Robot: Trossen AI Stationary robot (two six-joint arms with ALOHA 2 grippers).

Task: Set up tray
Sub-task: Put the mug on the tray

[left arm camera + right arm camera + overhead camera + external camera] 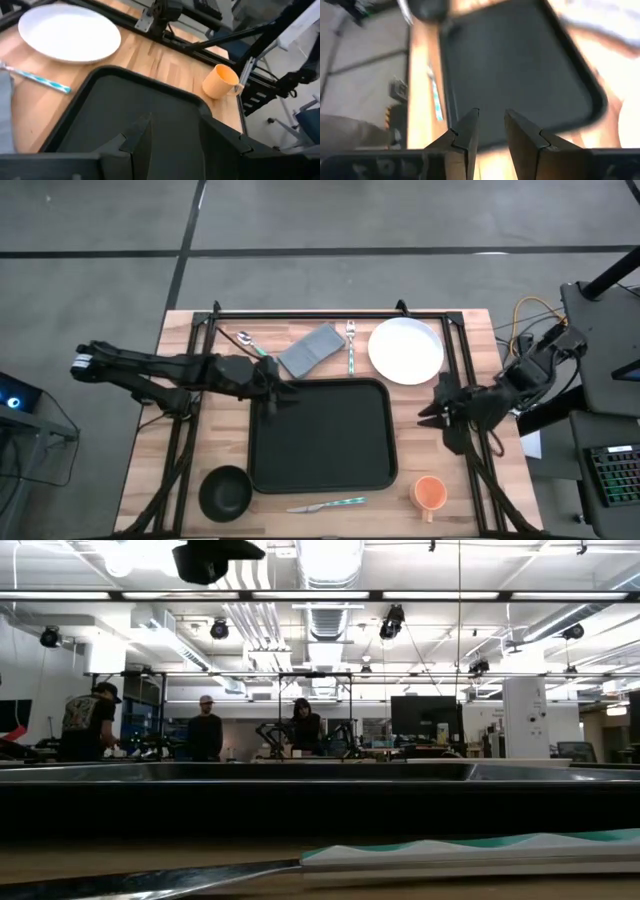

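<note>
The black tray [320,435] lies flat in the middle of the table. It also shows in the left wrist view [125,110], the right wrist view [510,60] and the low view [320,802]. My left gripper [272,396] is open at the tray's far left corner [262,390], its fingers [137,140] standing over the tray's floor. My right gripper [428,412] is open and empty just right of the tray's right rim, pointing at it [491,125]. My left gripper stands open over the tray's far left corner [100,75], coming from the table's left. Its fingers do not touch the tray.
A white plate [406,350], a fork [352,345], a grey napkin [312,350] and a spoon [245,340] lie beyond the tray. A black bowl [225,492], a knife [325,505] and an orange cup [430,492] sit along the near side.
</note>
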